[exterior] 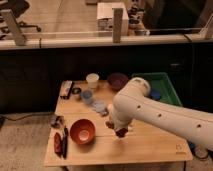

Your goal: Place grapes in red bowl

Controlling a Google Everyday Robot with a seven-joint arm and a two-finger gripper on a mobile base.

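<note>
The red bowl (82, 131) sits at the front left of the wooden table (150, 150), orange-red with a pale inside, and holds nothing. My gripper (120, 130) hangs at the end of the big white arm, just right of the bowl and well above the table. It is shut on the grapes (121, 133), a small dark reddish bunch showing below its tip. The grapes are about a bowl's width to the right of the bowl's centre, outside its rim. The small orange fruit is hidden behind my arm.
A dark purple bowl (118, 80) and a white cup (92, 80) stand at the back. A green tray (162, 85) is at the back right. A blue cup (87, 96) and a pale blue item (100, 107) sit mid-table. Dark utensils (60, 141) lie at the front left edge.
</note>
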